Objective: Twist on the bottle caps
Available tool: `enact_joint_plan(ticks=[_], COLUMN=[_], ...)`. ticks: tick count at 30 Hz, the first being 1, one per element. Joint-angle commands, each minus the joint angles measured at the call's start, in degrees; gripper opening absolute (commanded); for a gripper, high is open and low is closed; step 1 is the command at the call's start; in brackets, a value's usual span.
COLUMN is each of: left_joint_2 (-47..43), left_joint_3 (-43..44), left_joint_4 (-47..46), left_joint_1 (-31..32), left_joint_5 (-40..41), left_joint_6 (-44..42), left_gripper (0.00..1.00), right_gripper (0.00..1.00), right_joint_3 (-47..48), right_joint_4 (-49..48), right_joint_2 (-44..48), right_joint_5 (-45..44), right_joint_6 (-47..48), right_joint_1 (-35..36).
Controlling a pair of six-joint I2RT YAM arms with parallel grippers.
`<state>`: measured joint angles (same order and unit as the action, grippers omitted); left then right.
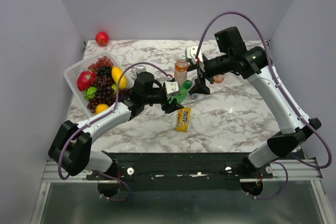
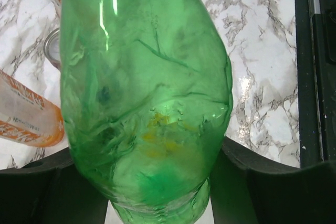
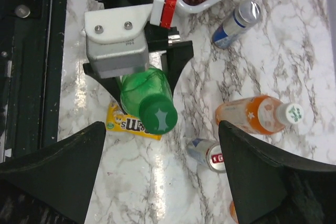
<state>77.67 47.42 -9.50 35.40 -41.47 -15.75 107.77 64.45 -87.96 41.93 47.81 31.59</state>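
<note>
Right wrist view: our left gripper clamps the tilted green bottle near the middle of the table. Its dark green cap seems seated, though the threads are hidden. Our right gripper hangs wide open and empty above. We should centre it over the cap before closing and twisting.

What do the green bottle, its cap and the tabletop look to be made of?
Green bottle: thin translucent green plastic, glossy; creases, dents and light streaks show on its wall.
Cap: probably opaque green plastic, smooth, with a paler star mark on top.
Tabletop: white with grey veining and glare; marble or a marble-look laminate, cannot tell which.
</note>
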Motion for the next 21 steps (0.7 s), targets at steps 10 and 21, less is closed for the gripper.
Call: enact_joint_plan(ticks=[10, 21], left_joint_2=[-0.41, -0.41], left_joint_3=[1.8, 0.31], left_joint_4=[0.19, -8.43], left_joint_1=[0.38, -1.56], left_joint_5=[-0.37, 3.41], left_joint_6=[3.78, 15.22], left_gripper=[0.0, 0.0], right_gripper=[0.96, 0.96], right_joint_3=[-4.93, -12.49], right_joint_4=[2.61, 1.3], right_joint_2=[0.16, 5.34], right_joint_5=[2.81, -2.38], right_joint_6=[8.79, 6.59], right_joint_1=[4.35, 4.35])
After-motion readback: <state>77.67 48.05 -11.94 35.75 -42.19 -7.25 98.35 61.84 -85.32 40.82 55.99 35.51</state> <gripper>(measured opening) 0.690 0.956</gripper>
